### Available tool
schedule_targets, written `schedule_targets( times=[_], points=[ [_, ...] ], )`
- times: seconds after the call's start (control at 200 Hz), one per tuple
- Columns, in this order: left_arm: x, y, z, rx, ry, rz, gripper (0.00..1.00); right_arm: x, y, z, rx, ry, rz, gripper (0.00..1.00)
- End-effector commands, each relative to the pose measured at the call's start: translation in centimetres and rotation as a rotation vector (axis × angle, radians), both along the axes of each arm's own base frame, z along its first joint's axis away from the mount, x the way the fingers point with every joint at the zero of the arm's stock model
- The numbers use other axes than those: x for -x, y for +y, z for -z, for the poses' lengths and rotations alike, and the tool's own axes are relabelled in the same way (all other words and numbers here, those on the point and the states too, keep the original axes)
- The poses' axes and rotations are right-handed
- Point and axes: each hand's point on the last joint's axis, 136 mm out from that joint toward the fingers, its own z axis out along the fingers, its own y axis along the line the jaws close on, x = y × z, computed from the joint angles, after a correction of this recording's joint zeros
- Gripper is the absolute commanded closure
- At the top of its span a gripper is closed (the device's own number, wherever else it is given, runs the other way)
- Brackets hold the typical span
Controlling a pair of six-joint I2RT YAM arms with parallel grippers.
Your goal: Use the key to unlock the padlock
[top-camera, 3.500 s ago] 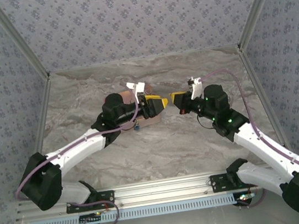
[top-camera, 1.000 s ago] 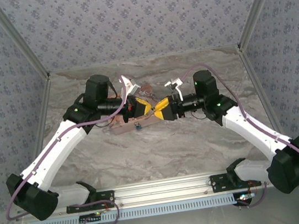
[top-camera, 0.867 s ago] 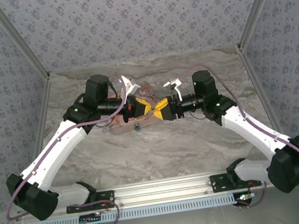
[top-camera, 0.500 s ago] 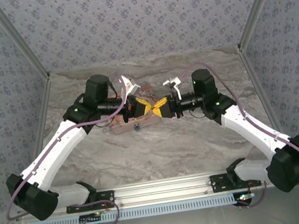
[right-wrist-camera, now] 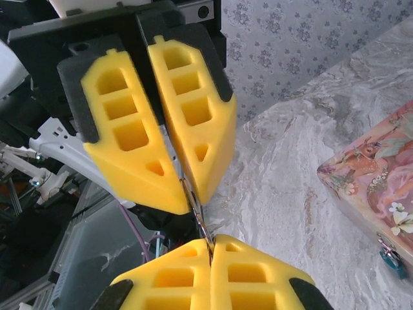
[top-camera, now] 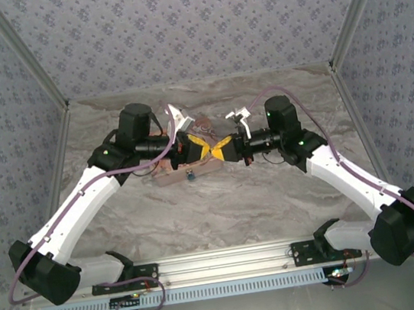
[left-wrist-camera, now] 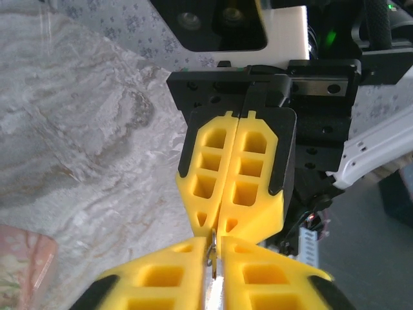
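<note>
I see both grippers meeting tip to tip at the centre of the overhead view, the left gripper (top-camera: pixel 203 148) coming from the left and the right gripper (top-camera: pixel 219 149) from the right. My right gripper is clamped on the small thin metal key (right-wrist-camera: pixel 200 226), at the bottom middle of its wrist view. The left gripper's yellow fingers (right-wrist-camera: pixel 122 165) stand slightly parted around the key's other end. Whether they grip it I cannot tell. The tiny blue padlock with a metal shackle (right-wrist-camera: pixel 392 258) sits at the front edge of the pink illustrated tin box (right-wrist-camera: pixel 374 168), lower right of that view, on the grey marbled tabletop (top-camera: pixel 237 205).
</note>
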Motion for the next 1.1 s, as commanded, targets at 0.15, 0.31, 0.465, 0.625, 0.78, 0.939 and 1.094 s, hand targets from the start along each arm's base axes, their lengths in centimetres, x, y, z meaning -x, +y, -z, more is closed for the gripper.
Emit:
schedule_targets(
  times=[0.15, 0.31, 0.465, 0.625, 0.78, 0.939, 1.094],
  points=[
    [-4.7, 3.6, -2.1, 0.091, -0.043, -0.341, 0.36, -1.5, -1.9, 0.9, 0.029, 0.005, 0.182, 1.00],
    [-5.5, 6.6, 1.6, 0.100, 0.032, -0.562, 0.21, -3.0, -4.4, 3.1, 0.067, 0.034, 0.423, 1.00],
    [-4.3, 8.6, 8.3, 0.059, 0.184, -0.696, 0.16, -3.3, -6.2, 5.1, 0.091, 0.074, 0.549, 1.00],
    [-3.1, 11.3, 14.5, 0.007, 0.356, -0.859, 0.15, -3.4, -7.1, 7.0, 0.149, 0.111, 0.616, 1.00],
    [-2.7, 11.5, 18.0, -0.047, 0.485, -0.902, 0.13, -3.6, -7.4, 7.6, 0.162, 0.123, 0.640, 1.00],
    [-4.4, 11.5, 20.0, -0.090, 0.525, -0.935, 0.09, -3.6, -7.7, 7.9, 0.175, 0.123, 0.652, 1.00],
    [-7.6, 12.5, 20.6, -0.051, 0.509, -0.985, 0.08, -3.2, -7.9, 7.8, 0.184, 0.116, 0.654, 1.00]
  ],
)
